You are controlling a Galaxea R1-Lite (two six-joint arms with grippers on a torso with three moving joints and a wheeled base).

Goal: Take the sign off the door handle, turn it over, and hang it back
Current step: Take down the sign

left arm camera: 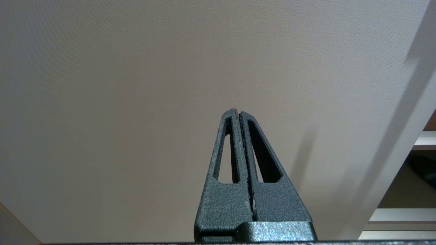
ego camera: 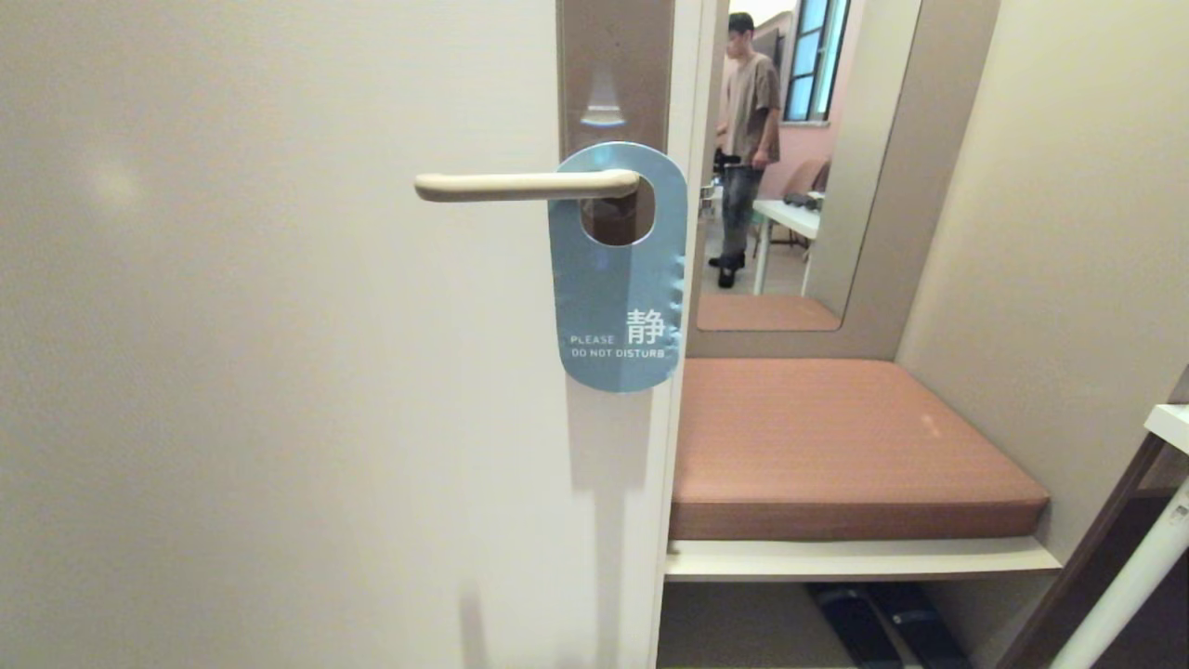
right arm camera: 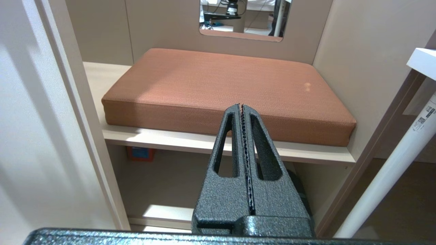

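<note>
The sign (ego camera: 618,279) hangs on the handle (ego camera: 525,185), blue face out (long axis vertical). My left end effector (left arm camera: 237,114) and right end effector (right arm camera: 241,107), both pressed together, sit below it; the left faces the door (ego camera: 279,372).

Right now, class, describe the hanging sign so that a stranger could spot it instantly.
Find the cream door, then its slim ivory lever handle. Looped over the lever's pivot end hangs the slate-blue rounded card sign, the only thing there bearing white "PLEASE DO NOT DISTURB" lettering.
</note>
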